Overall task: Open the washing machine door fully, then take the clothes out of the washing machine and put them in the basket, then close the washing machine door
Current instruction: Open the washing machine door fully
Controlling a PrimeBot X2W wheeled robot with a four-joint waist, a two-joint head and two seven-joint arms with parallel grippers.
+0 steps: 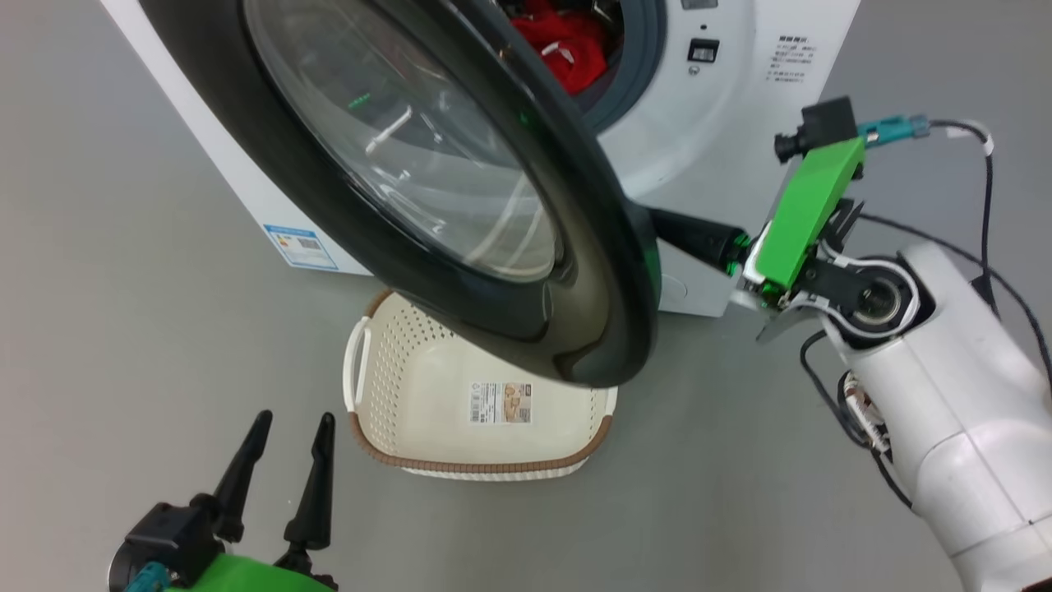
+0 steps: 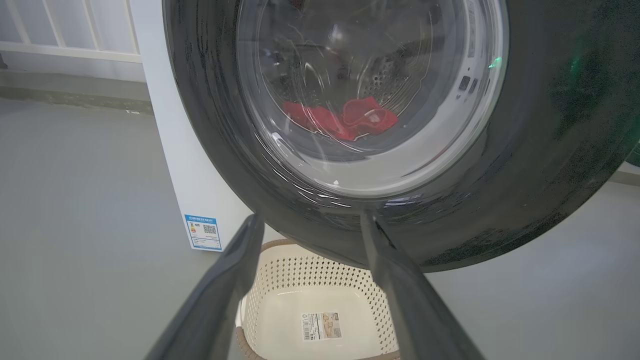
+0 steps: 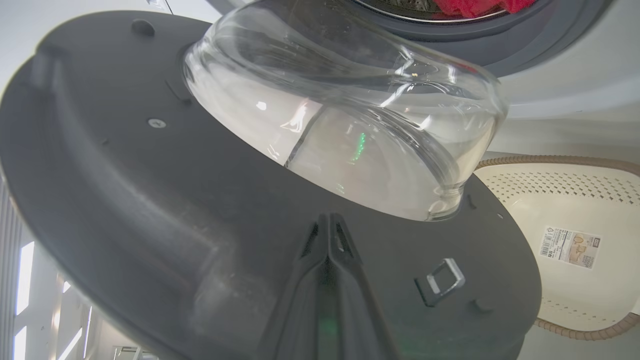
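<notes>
The washing machine door [image 1: 329,222] stands partly open, its black rim and glass bowl swung out over the basket [image 1: 427,403]. The white washing machine [image 1: 707,156] is behind it. Red clothes [image 1: 567,49] lie in the drum; the left wrist view shows the clothes [image 2: 360,117] through the glass. My right gripper [image 1: 666,224] is shut, its fingers reaching behind the door's edge. In the right wrist view, the right gripper [image 3: 328,220] has its tips against the door's [image 3: 150,190] dark inner face, near the latch hook [image 3: 440,280]. My left gripper [image 1: 292,427] is open and empty, held well above the floor.
Grey floor [image 1: 123,329] lies all around. A blue label [image 1: 301,245] marks the machine's front. Black cables [image 1: 986,214] hang off my right forearm. A pale railing [image 2: 65,35] runs along the wall at the far left of the left wrist view.
</notes>
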